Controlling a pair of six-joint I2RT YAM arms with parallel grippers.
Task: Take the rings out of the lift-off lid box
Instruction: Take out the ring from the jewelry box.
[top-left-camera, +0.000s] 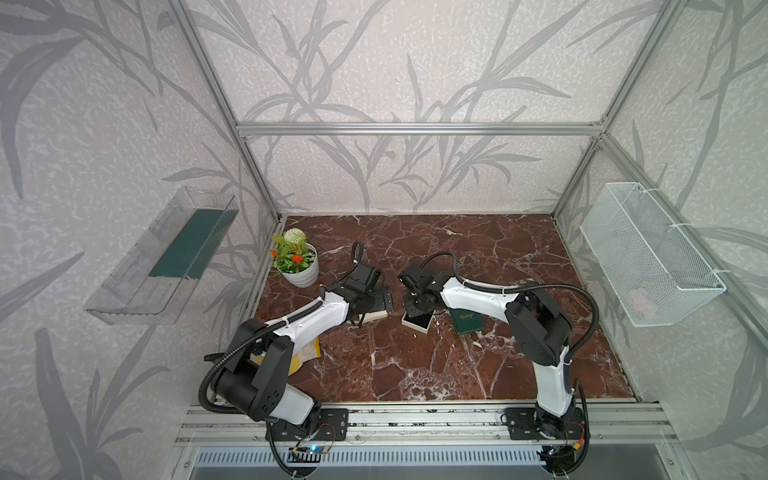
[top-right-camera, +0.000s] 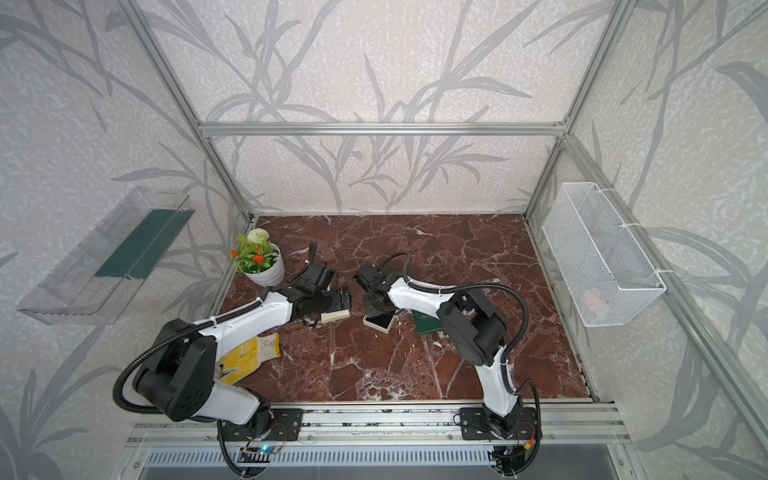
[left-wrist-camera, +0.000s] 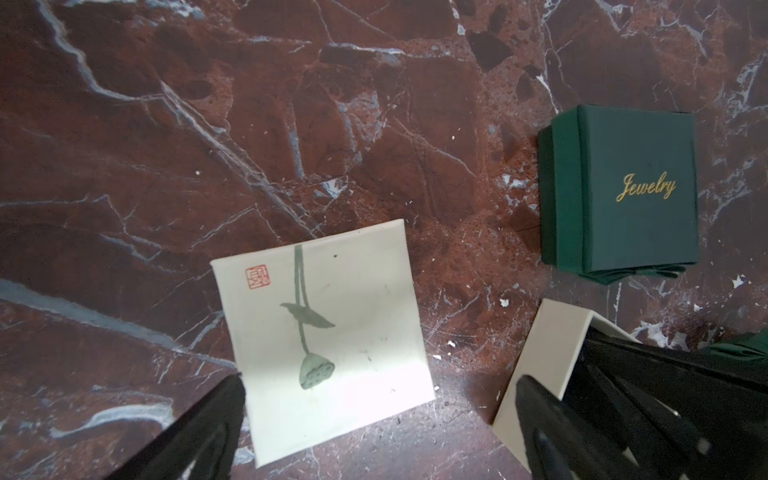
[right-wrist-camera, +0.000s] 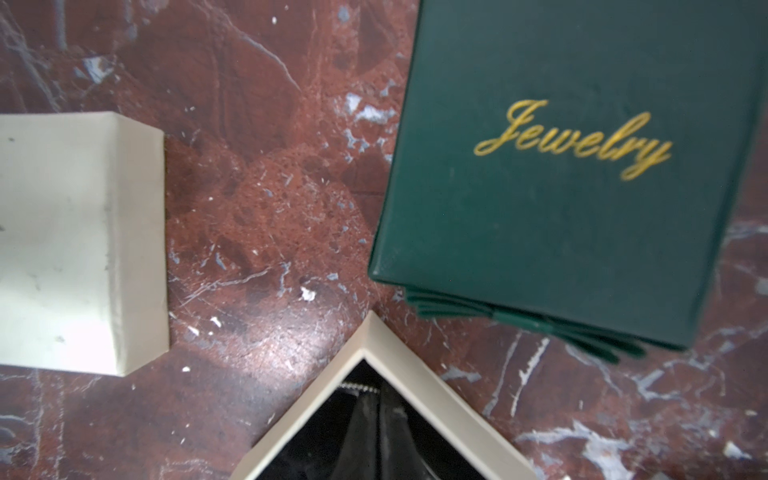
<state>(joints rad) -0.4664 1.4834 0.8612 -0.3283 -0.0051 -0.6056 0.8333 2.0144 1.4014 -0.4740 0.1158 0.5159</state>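
Note:
The lift-off lid box (top-left-camera: 417, 324) is a cream base with a black lining, standing open mid-table (top-right-camera: 380, 323). Its cream lid (left-wrist-camera: 328, 340), painted with a lotus, lies flat just to its left (right-wrist-camera: 79, 241). My right gripper (right-wrist-camera: 376, 395) reaches down into the box (right-wrist-camera: 419, 386), fingers shut. A thin beaded silver ring (right-wrist-camera: 357, 386) shows at their very tips and seems pinched there. My left gripper (left-wrist-camera: 380, 382) hangs open over the lid's near edge, empty. No other ring shows.
A green "Jewelry" box (top-left-camera: 465, 321) stands closed right of the open box. A potted plant (top-left-camera: 297, 259) stands at the back left. A yellow glove (top-right-camera: 249, 353) lies under the left arm. A wire basket (top-left-camera: 648, 253) and a clear shelf (top-left-camera: 162, 257) hang on the side walls.

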